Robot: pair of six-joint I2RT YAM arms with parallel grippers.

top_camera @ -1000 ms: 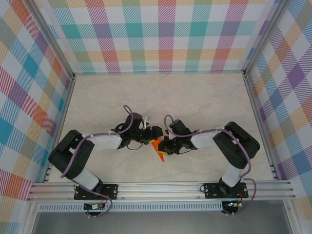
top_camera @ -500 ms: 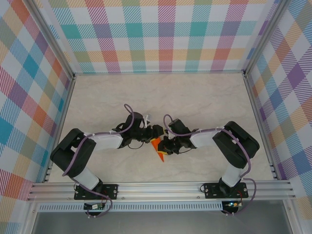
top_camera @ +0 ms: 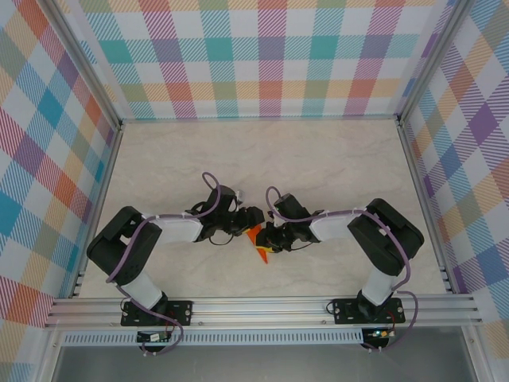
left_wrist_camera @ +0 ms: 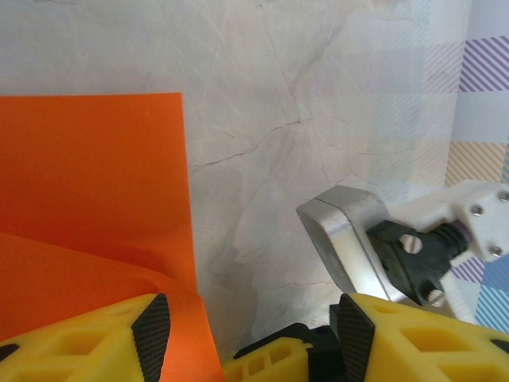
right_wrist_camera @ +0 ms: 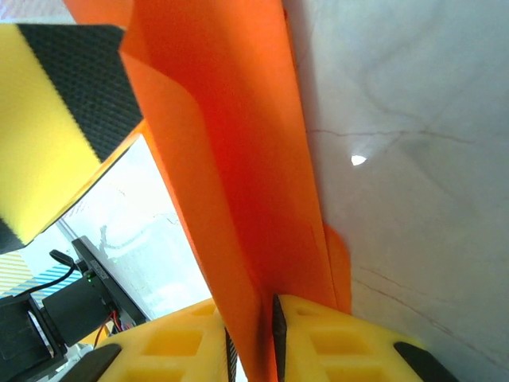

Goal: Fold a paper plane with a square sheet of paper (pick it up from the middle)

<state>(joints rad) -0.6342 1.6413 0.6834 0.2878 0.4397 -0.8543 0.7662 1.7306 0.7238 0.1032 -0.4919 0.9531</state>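
The square sheet of paper (top_camera: 257, 242) is bright orange, folded into a narrow pointed shape, and sits between my two grippers near the table's front middle. My right gripper (right_wrist_camera: 251, 344) is part open around its folded layers, which stand up from the pads (right_wrist_camera: 276, 330). The paper (right_wrist_camera: 238, 159) runs away from the jaws along the table. My left gripper (left_wrist_camera: 253, 338) is open, and a corner of the paper (left_wrist_camera: 87, 175) reaches just inside its left pad (left_wrist_camera: 153, 330). From above, the left gripper (top_camera: 253, 217) and the right gripper (top_camera: 269, 239) almost meet over the paper.
The marble-look table (top_camera: 318, 159) is ringed by plaid walls and aluminium rails (top_camera: 254, 306). A finger of the left gripper (right_wrist_camera: 64, 103) looms at the upper left of the right wrist view. Part of the right arm's wrist (left_wrist_camera: 358, 239) sits close in front of the left jaws.
The left arm has shifted slightly rightward, its elbow farther from the front edge, and its gripper has dropped a little toward the paper. The right gripper and the paper have stayed put.
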